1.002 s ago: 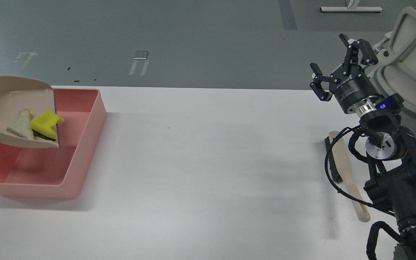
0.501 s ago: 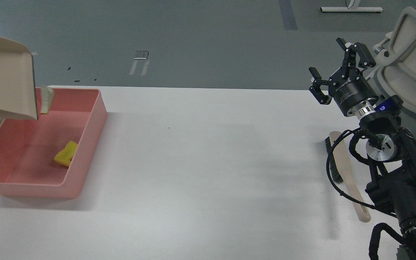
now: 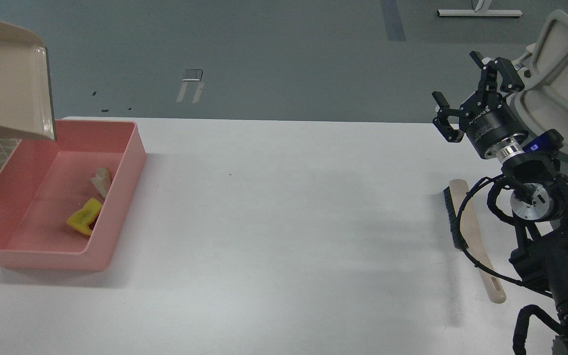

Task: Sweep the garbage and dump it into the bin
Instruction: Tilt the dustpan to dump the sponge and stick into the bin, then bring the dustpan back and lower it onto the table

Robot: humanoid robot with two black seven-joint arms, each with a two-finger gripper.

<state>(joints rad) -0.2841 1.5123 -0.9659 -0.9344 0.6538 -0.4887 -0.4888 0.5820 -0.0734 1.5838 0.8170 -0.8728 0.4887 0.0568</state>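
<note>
Now both scraps, the sponge (image 3: pixel 85 221) and the strip (image 3: pixel 101 180), have dropped from the dustpan (image 3: pixel 8 93) into the bin (image 3: pixel 126 148), far left of my open, empty right fingers (image 3: pixel 471 103). Dumping looks done.

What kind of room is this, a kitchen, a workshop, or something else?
It looks like a robot test lab rather than a home. A bare white table holds only a pink tub and a beige brush, the grey floor has tape marks, and a black robot arm with an open claw reaches in.
</note>
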